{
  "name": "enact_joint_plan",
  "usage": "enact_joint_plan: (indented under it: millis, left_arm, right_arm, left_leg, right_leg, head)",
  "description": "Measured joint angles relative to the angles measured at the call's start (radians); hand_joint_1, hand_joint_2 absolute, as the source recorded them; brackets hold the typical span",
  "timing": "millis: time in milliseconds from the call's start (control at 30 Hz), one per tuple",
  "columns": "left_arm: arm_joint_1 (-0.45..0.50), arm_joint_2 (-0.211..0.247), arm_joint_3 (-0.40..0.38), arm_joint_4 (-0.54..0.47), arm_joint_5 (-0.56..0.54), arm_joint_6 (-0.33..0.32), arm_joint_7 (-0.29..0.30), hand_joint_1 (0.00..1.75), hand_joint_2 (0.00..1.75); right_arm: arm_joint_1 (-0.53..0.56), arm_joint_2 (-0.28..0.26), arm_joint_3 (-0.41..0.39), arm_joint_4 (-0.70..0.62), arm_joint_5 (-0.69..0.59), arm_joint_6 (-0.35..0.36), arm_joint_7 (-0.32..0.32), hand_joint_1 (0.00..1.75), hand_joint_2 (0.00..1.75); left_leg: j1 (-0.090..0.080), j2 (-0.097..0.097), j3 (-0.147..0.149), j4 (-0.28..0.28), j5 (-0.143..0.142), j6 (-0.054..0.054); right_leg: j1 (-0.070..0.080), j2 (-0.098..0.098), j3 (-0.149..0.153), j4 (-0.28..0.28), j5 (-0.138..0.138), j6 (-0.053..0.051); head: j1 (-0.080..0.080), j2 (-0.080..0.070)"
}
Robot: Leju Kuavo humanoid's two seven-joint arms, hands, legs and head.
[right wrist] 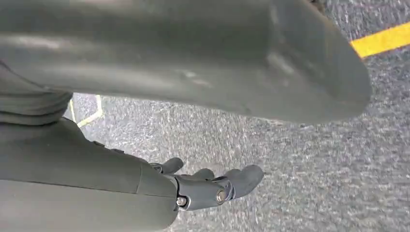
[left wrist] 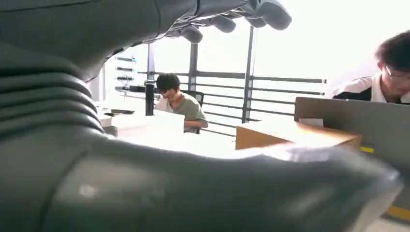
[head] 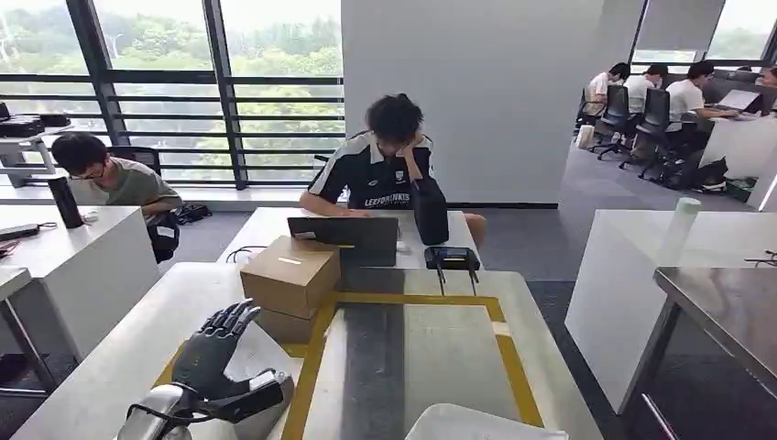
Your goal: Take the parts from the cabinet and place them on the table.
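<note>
Table [head: 119, 367] beneath empty left hand [head: 215, 353], cardboard box [head: 290, 275] just beyond.

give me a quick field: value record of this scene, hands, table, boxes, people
left robot hand: raised over the table's near left part, fingers spread, holding nothing
right robot hand: hanging over grey carpet, holding nothing
table: white, with a yellow tape rectangle
cardboard boxes: two stacked, at the tape's far left corner
laptop: just beyond the boxes
people: one seated behind the laptop, one at a desk to the left
parts: none visible
</note>
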Motion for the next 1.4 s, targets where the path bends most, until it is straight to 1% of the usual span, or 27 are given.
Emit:
enact_joint_plan:
  millis: [67, 267, 300, 333, 367, 400, 467, 500, 533, 567, 600, 700, 733, 800, 867, 900, 933, 1000, 1033, 1067, 1100, 1133, 1167, 1233, 1300, 1367, 1400]
  left_arm:
    - [0.001, 0.008, 0.000, -0.001, 0.013, 0.004, -0.010, 0.00, 1.75]
    - [0.004, 0.009, 0.000, -0.001, 0.022, 0.009, -0.022, 0.00, 1.75]
    - [0.010, 0.013, 0.000, -0.002, 0.028, 0.011, -0.027, 0.00, 1.75]
    - [0.019, 0.017, 0.000, -0.002, 0.032, 0.015, -0.028, 0.00, 1.75]
    - [0.034, 0.032, 0.000, 0.003, 0.035, 0.027, -0.030, 0.00, 1.75]
    - [0.042, 0.037, 0.000, 0.004, 0.040, 0.031, -0.034, 0.00, 1.75]
    - [0.056, 0.050, 0.000, 0.006, 0.058, 0.042, -0.048, 0.00, 1.75]
    - [0.058, 0.054, 0.000, 0.006, 0.069, 0.053, -0.061, 0.00, 1.75]
    - [0.058, 0.058, 0.000, 0.006, 0.075, 0.059, -0.067, 0.00, 1.75]
    - [0.059, 0.059, 0.000, 0.003, 0.090, 0.071, -0.076, 0.00, 1.75]
    - [0.065, 0.060, 0.002, 0.001, 0.097, 0.078, -0.081, 0.00, 1.75]
    - [0.078, 0.066, 0.002, 0.001, 0.096, 0.094, -0.081, 0.00, 1.75]
    - [0.077, 0.066, 0.002, 0.001, 0.095, 0.095, -0.080, 0.00, 1.75]
    - [0.078, 0.065, 0.002, -0.001, 0.094, 0.095, -0.079, 0.00, 1.75]
    - [0.080, 0.066, 0.002, 0.000, 0.094, 0.095, -0.078, 0.00, 1.75]
    - [0.083, 0.067, 0.002, 0.000, 0.098, 0.095, -0.082, 0.00, 1.75]
    - [0.086, 0.067, 0.002, 0.000, 0.098, 0.095, -0.082, 0.00, 1.75]
    - [0.090, 0.067, 0.002, -0.001, 0.116, 0.095, -0.095, 0.00, 1.75]
    - [0.090, 0.066, 0.002, -0.005, 0.118, 0.095, -0.094, 0.00, 1.75]
    - [0.089, 0.062, 0.002, -0.011, 0.117, 0.095, -0.087, 0.00, 1.75]
    - [0.085, 0.061, 0.002, -0.014, 0.115, 0.095, -0.080, 0.00, 1.75]
    - [0.080, 0.061, 0.002, -0.014, 0.114, 0.095, -0.071, 0.00, 1.75]
    - [0.075, 0.060, 0.002, -0.014, 0.114, 0.095, -0.070, 0.00, 1.75]
    - [0.074, 0.060, 0.002, -0.014, 0.119, 0.095, -0.072, 0.00, 1.75]
    - [0.074, 0.063, 0.002, -0.014, 0.117, 0.095, -0.072, 0.00, 1.75]
    - [0.076, 0.063, 0.002, -0.013, 0.116, 0.095, -0.062, 0.00, 1.75]
    - [0.081, 0.063, 0.002, -0.013, 0.116, 0.097, -0.059, 0.00, 1.75]
  right_arm:
    - [-0.001, 0.002, 0.000, 0.000, 0.000, 0.000, 0.001, 0.00, 0.00]
    - [-0.001, 0.002, 0.000, 0.000, 0.000, 0.000, 0.002, 0.00, 0.00]
    - [0.001, 0.002, -0.001, 0.000, 0.000, -0.002, 0.003, 0.00, 0.00]
    - [-0.001, 0.007, -0.001, 0.000, 0.002, -0.010, 0.003, 0.00, 0.00]
    - [0.002, 0.007, -0.001, 0.000, 0.013, -0.024, 0.004, 0.00, 0.00]
    - [0.003, 0.007, -0.001, 0.000, 0.018, -0.028, 0.006, 0.00, 0.00]
    - [0.004, 0.007, -0.001, 0.000, 0.022, -0.039, 0.010, 0.00, 0.00]
    - [0.004, 0.006, -0.001, 0.000, 0.023, -0.049, 0.011, 0.00, 0.00]
    - [0.003, 0.005, -0.001, 0.000, 0.024, -0.056, 0.011, 0.00, 0.00]
    - [0.004, -0.007, -0.002, -0.004, 0.024, -0.071, 0.005, 0.00, 0.00]
    - [0.004, -0.004, -0.001, -0.004, 0.024, -0.075, 0.003, 0.00, 0.00]
    - [0.006, -0.016, -0.008, -0.004, 0.000, -0.081, -0.025, 0.00, 0.00]
    - [0.008, -0.019, -0.010, -0.004, -0.002, -0.080, -0.030, 0.00, 0.00]
    - [0.010, -0.020, -0.010, -0.004, -0.003, -0.076, -0.030, 0.00, 0.00]
    - [0.010, -0.021, -0.011, -0.004, -0.003, -0.074, -0.030, 0.00, 0.00]
    - [0.010, -0.023, -0.011, -0.004, -0.002, -0.074, -0.029, 0.00, 0.00]
    - [0.010, -0.023, -0.011, -0.004, -0.002, -0.074, -0.029, 0.00, 0.00]
    - [0.009, -0.031, -0.011, -0.005, -0.004, -0.078, -0.039, 0.00, 0.00]
    - [0.008, -0.037, -0.014, -0.006, -0.009, -0.089, -0.053, 0.00, 0.00]
    - [0.004, -0.047, -0.016, -0.009, -0.007, -0.103, -0.065, 0.00, 0.00]
    - [0.002, -0.051, -0.016, -0.011, -0.003, -0.112, -0.072, 0.00, 0.00]
    - [0.001, -0.060, -0.016, -0.011, 0.000, -0.121, -0.080, 0.00, 0.00]
    - [0.001, -0.061, -0.016, -0.011, 0.001, -0.124, -0.083, 0.00, 0.00]
    - [0.002, -0.072, -0.020, -0.012, 0.000, -0.137, -0.079, 0.00, 0.00]
    - [0.003, -0.080, -0.025, -0.014, 0.001, -0.151, -0.061, 0.00, 0.00]
    - [0.011, -0.087, -0.026, -0.015, 0.006, -0.156, -0.039, 0.00, 0.00]
    - [0.013, -0.090, -0.026, -0.015, 0.011, -0.155, -0.026, 0.00, 0.00]
  left_leg:
    - [0.006, 0.004, 0.001, -0.005, 0.012, -0.012]
    - [0.010, 0.003, -0.002, -0.012, 0.029, -0.020]
    - [0.004, 0.002, -0.001, -0.026, 0.044, -0.027]
    - [0.001, -0.001, -0.017, -0.018, 0.016, -0.034]
    - [0.020, 0.002, -0.065, 0.217, -0.170, -0.061]
    - [0.022, 0.002, -0.063, 0.252, -0.168, -0.065]
    - [0.029, 0.003, -0.015, 0.224, -0.112, -0.074]
    - [0.033, 0.003, 0.045, 0.149, -0.079, -0.079]
    - [0.038, 0.005, 0.103, 0.069, -0.085, -0.084]
    - [0.030, 0.003, 0.154, -0.007, -0.140, -0.084]
    - [0.025, -0.001, 0.143, 0.005, -0.126, -0.060]
    - [0.018, -0.001, 0.119, -0.003, -0.105, -0.025]
    - [0.022, 0.003, 0.116, -0.004, -0.092, -0.013]
    - [0.022, 0.003, 0.078, -0.004, -0.064, 0.002]
    - [0.018, 0.003, 0.040, -0.004, -0.034, 0.004]
    - [0.016, 0.002, 0.018, -0.003, -0.018, 0.004]
    - [0.016, 0.002, 0.004, -0.003, -0.007, 0.004]
    - [0.015, 0.002, -0.032, -0.002, 0.021, 0.000]
    - [0.015, 0.001, -0.044, -0.001, 0.036, -0.003]
    - [0.015, 0.001, -0.049, -0.001, 0.046, -0.007]
    - [0.013, 0.001, -0.051, -0.001, 0.054, -0.013]
    - [0.016, 0.006, -0.046, -0.010, 0.066, -0.020]
    - [0.019, 0.006, -0.044, -0.019, 0.078, -0.026]
    - [0.015, 0.005, -0.048, -0.029, 0.091, -0.036]
    - [0.018, 0.004, -0.075, 0.040, -0.030, -0.046]
    - [0.022, 0.005, -0.104, 0.198, -0.143, -0.058]
    - [0.023, 0.005, -0.110, 0.263, -0.157, -0.062]
  right_leg:
    - [0.007, -0.003, 0.005, -0.008, 0.023, 0.006]
    - [0.011, -0.004, -0.001, -0.014, 0.031, 0.002]
    - [0.004, -0.006, -0.004, -0.030, 0.050, -0.005]
    - [-0.007, -0.015, -0.007, -0.054, 0.080, -0.003]
    - [-0.014, -0.018, -0.060, -0.055, 0.121, -0.004]
    - [-0.015, -0.018, -0.074, -0.051, 0.130, -0.002]
    - [-0.022, -0.018, -0.110, -0.037, 0.147, 0.005]
    - [-0.026, -0.019, -0.131, -0.026, 0.155, 0.012]
    - [-0.027, -0.019, -0.142, -0.015, 0.159, 0.018]
    - [-0.025, -0.020, -0.155, -0.008, 0.165, 0.028]
    - [-0.025, -0.020, -0.153, -0.009, 0.172, 0.034]
    - [-0.032, -0.017, -0.161, -0.017, 0.204, 0.056]
    - [-0.036, -0.015, -0.168, -0.007, 0.183, 0.062]
    - [-0.035, -0.011, -0.212, 0.100, 0.050, 0.068]
    - [-0.035, -0.009, -0.245, 0.253, -0.045, 0.067]
    - [-0.034, -0.007, -0.244, 0.307, -0.050, 0.064]
    - [-0.032, -0.007, -0.232, 0.318, -0.035, 0.061]
    - [-0.023, -0.006, -0.136, 0.240, 0.041, 0.049]
    - [-0.016, -0.005, -0.051, 0.141, 0.048, 0.039]
    - [-0.008, -0.005, 0.019, 0.042, -0.003, 0.026]
    - [-0.008, -0.006, 0.051, -0.023, -0.027, 0.024]
    - [-0.004, -0.007, 0.036, -0.016, -0.014, 0.026]
    - [-0.002, -0.007, 0.033, -0.014, -0.011, 0.021]
    - [-0.014, -0.012, 0.022, -0.032, 0.026, 0.012]
    - [-0.016, -0.015, -0.002, -0.037, 0.055, 0.001]
    - [-0.016, -0.019, -0.031, -0.036, 0.083, 0.002]
    - [-0.017, -0.020, -0.050, -0.034, 0.096, 0.003]
  head:
    - [-0.001, 0.000]
    - [0.001, 0.000]
    - [0.001, 0.000]
    - [-0.002, 0.000]
    - [-0.004, 0.000]
    - [-0.004, 0.000]
    - [-0.003, 0.000]
    - [-0.004, 0.000]
    - [-0.004, 0.000]
    - [-0.006, 0.000]
    - [-0.005, 0.000]
    - [-0.010, 0.000]
    - [-0.011, -0.002]
    - [-0.009, -0.002]
    - [-0.009, -0.002]
    - [-0.009, -0.002]
    - [-0.010, -0.002]
    - [-0.009, -0.002]
    - [-0.009, -0.002]
    - [-0.009, -0.002]
    - [-0.010, -0.002]
    - [-0.012, -0.002]
    - [-0.012, -0.002]
    - [-0.012, -0.002]
    - [-0.013, -0.003]
    - [-0.014, -0.003]
    - [-0.014, -0.003]
